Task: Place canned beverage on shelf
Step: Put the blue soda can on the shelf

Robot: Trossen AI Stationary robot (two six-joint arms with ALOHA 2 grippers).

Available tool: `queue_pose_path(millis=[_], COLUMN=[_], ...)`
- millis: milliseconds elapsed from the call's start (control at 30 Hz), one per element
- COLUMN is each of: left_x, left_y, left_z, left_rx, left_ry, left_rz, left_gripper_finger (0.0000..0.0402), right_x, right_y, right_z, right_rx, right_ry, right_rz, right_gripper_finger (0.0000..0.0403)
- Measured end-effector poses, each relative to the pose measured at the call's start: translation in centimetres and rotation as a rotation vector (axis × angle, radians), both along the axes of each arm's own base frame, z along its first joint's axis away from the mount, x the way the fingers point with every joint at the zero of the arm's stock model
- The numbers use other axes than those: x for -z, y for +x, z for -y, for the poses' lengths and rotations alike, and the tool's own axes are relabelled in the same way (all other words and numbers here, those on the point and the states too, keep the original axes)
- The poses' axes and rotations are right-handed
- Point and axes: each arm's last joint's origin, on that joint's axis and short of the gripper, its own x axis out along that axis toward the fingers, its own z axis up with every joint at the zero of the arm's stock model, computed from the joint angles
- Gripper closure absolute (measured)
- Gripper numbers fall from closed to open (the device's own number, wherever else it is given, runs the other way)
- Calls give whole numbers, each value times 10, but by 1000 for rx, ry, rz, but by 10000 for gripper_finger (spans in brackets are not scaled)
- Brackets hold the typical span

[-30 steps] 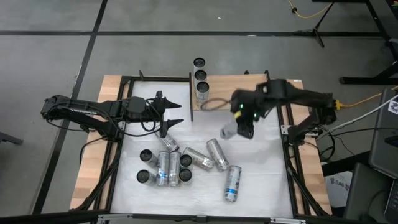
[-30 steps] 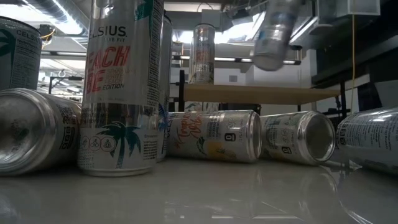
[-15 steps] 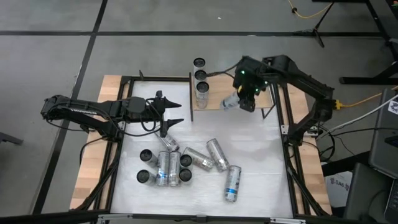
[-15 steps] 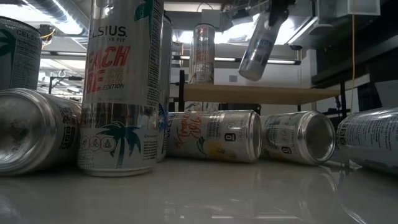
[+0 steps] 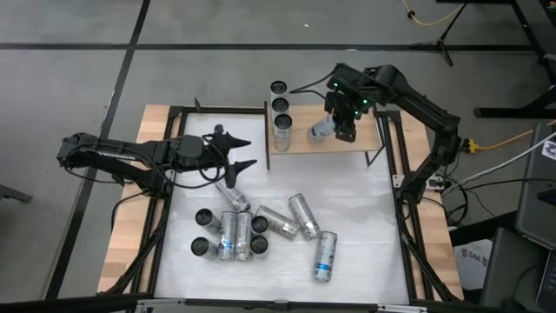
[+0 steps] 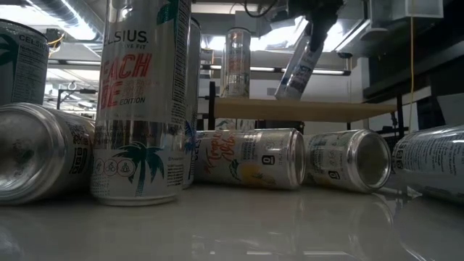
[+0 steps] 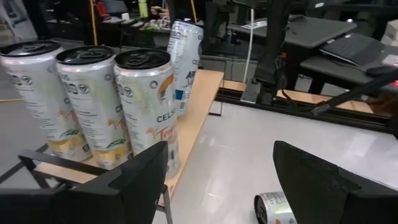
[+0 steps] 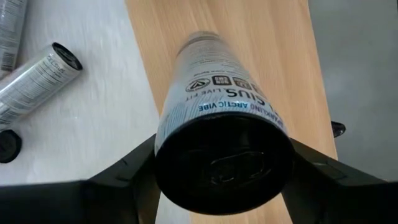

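Since the earlier frame, your right gripper (image 5: pixel 340 123) has carried the slim silver beverage can (image 5: pixel 322 130) from above the open white tabletop (image 5: pixel 365 226) over to the small pale wooden shelf board with black posts (image 5: pixel 365 137). That can now hangs tilted above the board, its bottom end pointing down toward the wood and its long axis leaning, not yet upright. It sits just beside the row of three upright silver cans (image 5: pixel 280 109) on the shelf's other end. You see the right fingers clamped together on the can's upper part. I judge you must straighten it before lowering. Your left gripper (image 5: pixel 236 152) waits over the table, fingers apart, holding nothing.
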Motion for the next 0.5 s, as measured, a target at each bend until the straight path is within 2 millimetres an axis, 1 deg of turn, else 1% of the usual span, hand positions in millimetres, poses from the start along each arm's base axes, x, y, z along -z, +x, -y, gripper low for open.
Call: queue_pose_path(millis=[233,300,400,500], left_x=[0,0,0,0], left_y=[0,0,5,17], left_z=[-1,-1,-1,0], left_rx=[-32,-31,-33,-34], left_ry=[8,7,6,5], left_rz=[0,3,31,84], left_gripper_finger=[118,118,118,118], right_x=[0,-2,-11,-27], right_y=[0,0,-1,-5], right_z=[0,0,-1,-3], right_rx=[1,2,7,27], right_ry=[-2,-4,-13,-41], right_rz=[-7,0,25,96], right_gripper_finger=[158,158,158,158])
